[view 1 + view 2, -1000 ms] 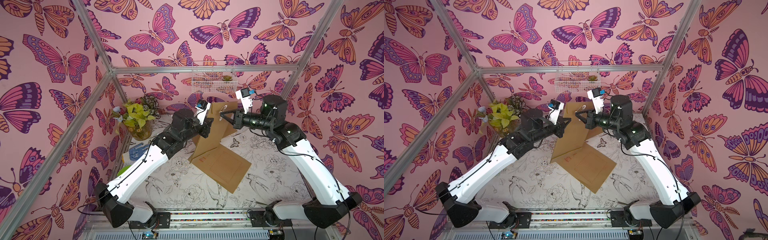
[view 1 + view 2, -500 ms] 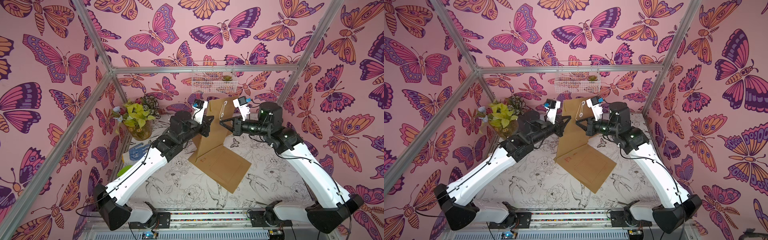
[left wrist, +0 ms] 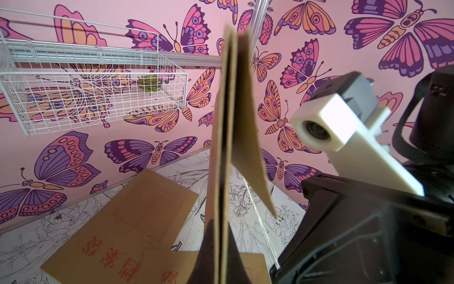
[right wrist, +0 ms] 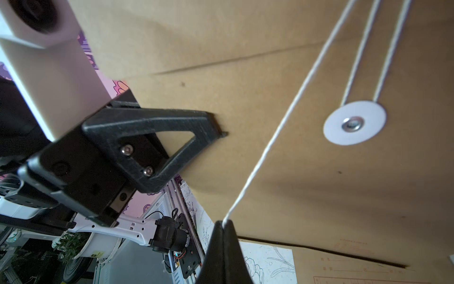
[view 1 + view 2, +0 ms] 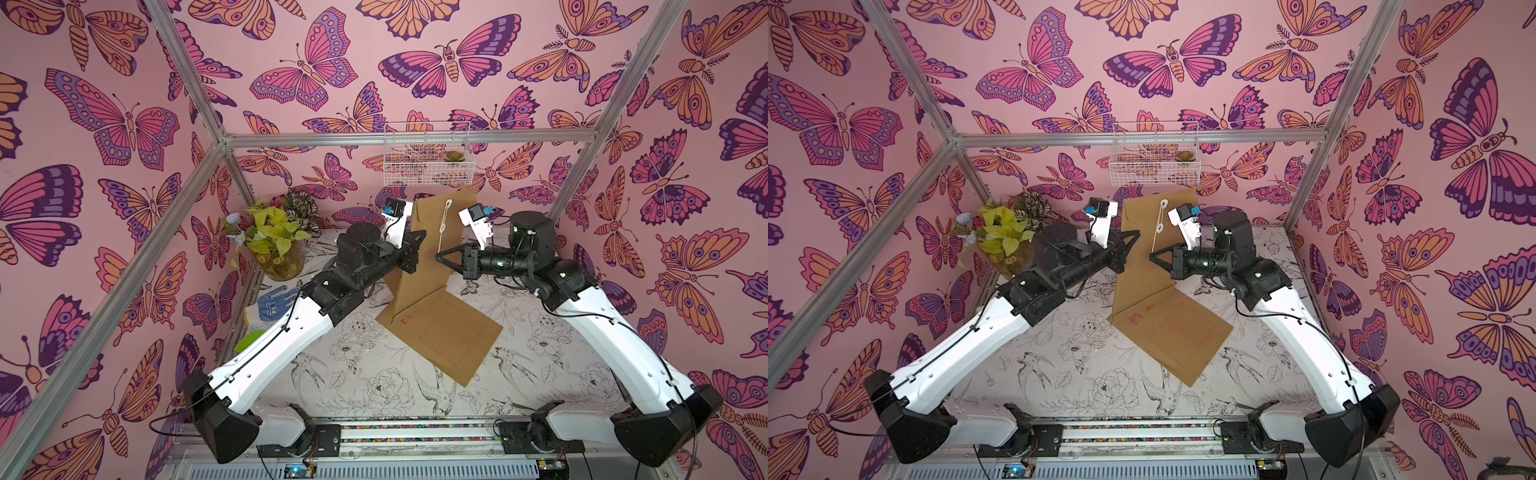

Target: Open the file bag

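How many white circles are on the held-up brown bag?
2: upper circle near the file bag's top edge, lower circle just below. The back is hidden.

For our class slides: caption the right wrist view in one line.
The right tool pinches the white string of the file bag; the left tool clamps its edge.

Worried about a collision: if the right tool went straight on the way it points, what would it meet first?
Probably the upright face of the file bag, close ahead of the right tool, which is shut on the string; the exact gap is unclear.
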